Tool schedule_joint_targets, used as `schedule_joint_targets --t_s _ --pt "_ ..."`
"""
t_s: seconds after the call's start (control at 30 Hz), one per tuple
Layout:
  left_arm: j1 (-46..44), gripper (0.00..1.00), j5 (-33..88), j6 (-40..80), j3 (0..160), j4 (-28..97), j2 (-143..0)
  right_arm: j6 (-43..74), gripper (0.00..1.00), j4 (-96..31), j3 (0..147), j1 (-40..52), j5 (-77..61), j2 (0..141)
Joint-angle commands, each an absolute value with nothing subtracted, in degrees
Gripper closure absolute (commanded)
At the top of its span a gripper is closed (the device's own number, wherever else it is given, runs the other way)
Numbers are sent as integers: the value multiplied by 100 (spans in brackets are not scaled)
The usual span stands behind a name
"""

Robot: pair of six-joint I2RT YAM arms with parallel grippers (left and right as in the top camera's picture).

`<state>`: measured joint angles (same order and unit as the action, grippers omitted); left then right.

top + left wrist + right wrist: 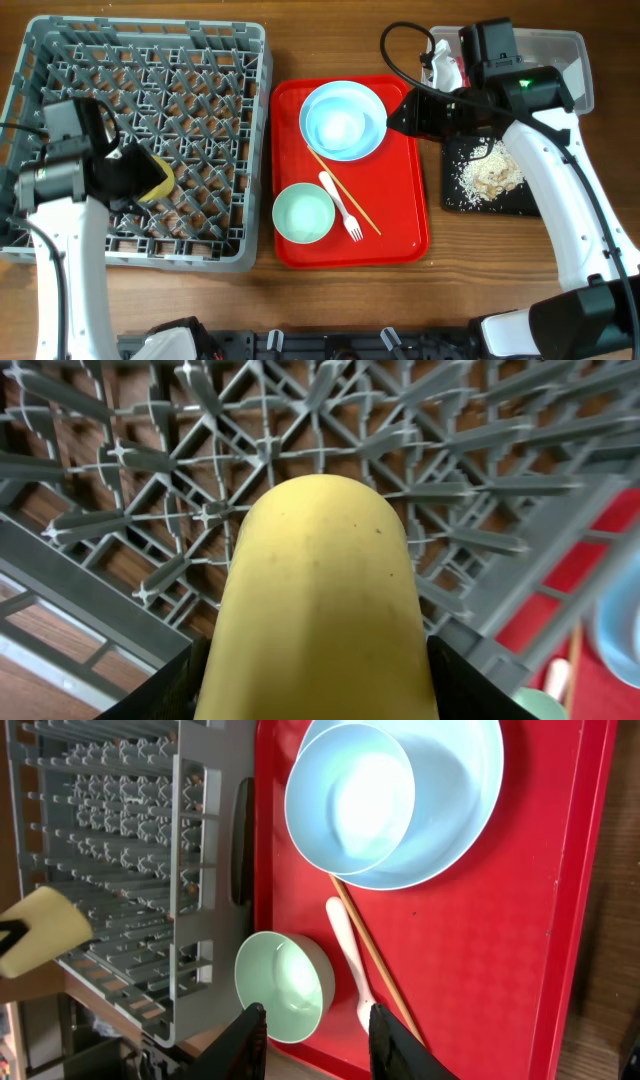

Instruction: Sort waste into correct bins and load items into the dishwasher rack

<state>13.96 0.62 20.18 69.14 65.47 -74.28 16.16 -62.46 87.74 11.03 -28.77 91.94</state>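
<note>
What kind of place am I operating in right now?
Probably a tabletop dish-clearing test setup, not a real kitchen: a grey dishwasher rack sits straight on a wooden table, beside a red serving tray holding a light green bowl and white fork, and a black tray with food scraps.

The rack [140, 60] is walled all round and its floor bristles with upright pegs [130, 455], so entry is from above. The left arm [60, 210] and yellow cup [155, 178] fill its near left part. On the red tray [405, 200] only the right strip lies bare. The plate [371, 104], pale blue bowl [334, 127], green bowl [303, 214], fork [341, 207] and chopstick [362, 214] crowd the rest. The right arm [545, 140] overhangs the black tray [455, 195] and, it seems, part of the clear tub [575, 45].
</note>
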Motion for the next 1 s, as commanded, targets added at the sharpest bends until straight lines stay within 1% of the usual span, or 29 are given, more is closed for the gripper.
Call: schedule_joint_targets --t_s 0.0,0.1,0.2,0.27,0.3,0.33,0.37,0.47,0.53,0.63,0.67,0.7,0.73,0.77,0.83,0.9,0.97 --pt "1426 92 -117 1966 6965 6425 -7940 1505 66 -6281 8801 1083 -2783 9268" --pt "1420 94 -27 1970 6965 6099 -8512 1518 66 -6289 8801 1083 -2786 9266" --pt "1411 93 -25 1973 6965 6016 -8836 1516 66 -6320 8801 1083 -2786 9266" --pt "1409 85 -27 1970 6965 6020 -8917 1514 66 -6333 8801 1083 -2786 9266" --pt "1409 60 -27 1970 6965 6025 -8917 1514 66 -6331 8801 1083 -2786 9266" --pt "1409 11 -27 1973 6965 6036 -8917 1516 66 -6331 8801 1083 -2786 9268" --pt "1409 0 -3 1970 6965 6069 -8917 1509 66 -6337 8801 1076 -2783 9268" --pt "1409 0 158 1992 6980 6128 -8825 1487 65 -6536 8801 1063 -2786 9266" --pt "1358 0 167 1990 7074 6125 -8567 1256 60 -6744 8803 1057 -2740 9260" --pt "950 0 272 1968 7203 5896 -7894 1389 50 -7024 8820 851 -2071 8936" --pt "720 0 388 1968 7203 5756 -7697 1391 42 -7061 8820 735 -1935 8796" --pt "51 0 644 1975 7201 5481 -7413 1358 25 -7089 8820 458 -1861 8530" --pt "-368 0 869 1992 7201 5363 -7367 1345 18 -7116 8820 336 -1861 8423" --pt "-864 0 1286 1992 7201 5201 -7382 1347 2 -7157 8820 172 -1885 8313" --pt "-1708 0 1603 1990 7201 4956 -7588 1295 0 -7212 8818 -10 -1925 8261" --pt "-2335 0 1415 1992 7201 4829 -7915 1306 0 -7249 8818 -51 -1881 8272" --pt "-2974 9 1125 1990 7201 4818 -8436 1310 0 -7253 8816 -51 -1883 8272"
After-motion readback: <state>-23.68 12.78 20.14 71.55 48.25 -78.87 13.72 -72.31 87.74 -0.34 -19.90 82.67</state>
